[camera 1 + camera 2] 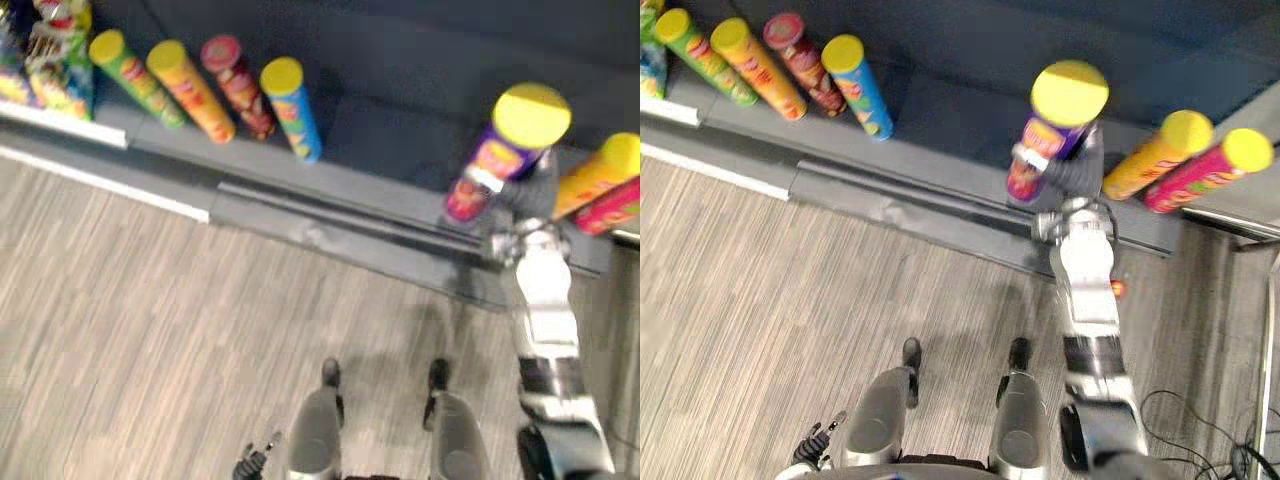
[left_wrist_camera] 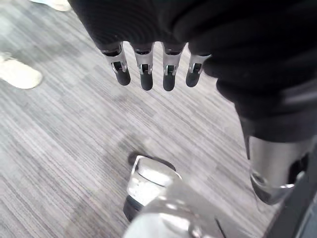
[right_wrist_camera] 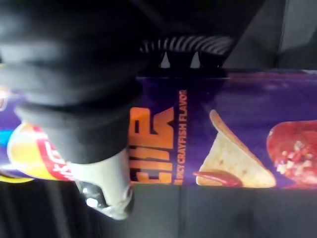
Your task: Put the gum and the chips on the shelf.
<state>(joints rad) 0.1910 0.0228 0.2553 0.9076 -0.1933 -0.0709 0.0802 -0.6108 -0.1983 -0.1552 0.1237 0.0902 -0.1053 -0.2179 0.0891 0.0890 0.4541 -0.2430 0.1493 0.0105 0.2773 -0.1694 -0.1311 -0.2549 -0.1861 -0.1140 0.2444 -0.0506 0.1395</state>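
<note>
The purple chips can (image 1: 1043, 145), yellow-lidded, is gripped by the right hand (image 1: 1078, 172) near the front edge of the dark shelf (image 1: 940, 110), the fingers being curled round its body. Whether its base is set down on the shelf cannot be told. It is placed between a blue can (image 1: 862, 95) to the left and an orange can (image 1: 1140, 165) to the right. The left hand (image 2: 146, 74) is hung above the wooden floor (image 2: 59, 139), its fingers straight, with nothing held
</note>
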